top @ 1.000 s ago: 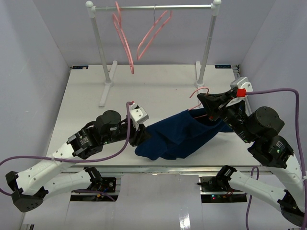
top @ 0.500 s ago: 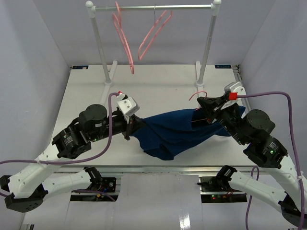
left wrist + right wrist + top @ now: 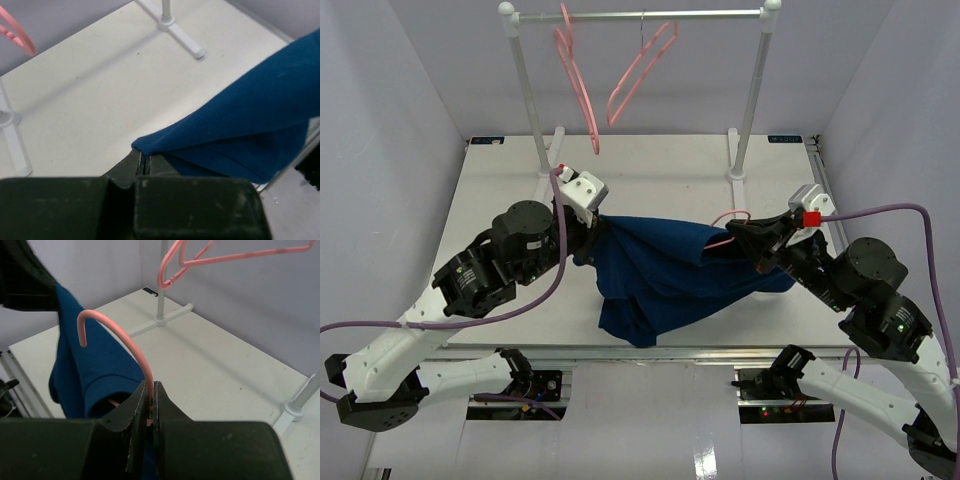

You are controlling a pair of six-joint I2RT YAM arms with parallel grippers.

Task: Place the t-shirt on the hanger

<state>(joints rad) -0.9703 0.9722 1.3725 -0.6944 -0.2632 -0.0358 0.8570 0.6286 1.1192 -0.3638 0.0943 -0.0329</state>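
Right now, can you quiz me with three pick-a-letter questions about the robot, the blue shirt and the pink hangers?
1. Where are the two spare thin pink triangular hangers? A on the metal clothes rail; B on the floor; C in a box.
2. How many pink hangers are there altogether? A one; B three; C five.
3. What is the left gripper doing? A standing wide open; B shut on the dark navy-blue cloth t-shirt; C shut on a hanger.
Answers: A, both hang from the rail. B, two there plus the third hanger in the shut right gripper. B, its jaws pinch the shirt's edge.
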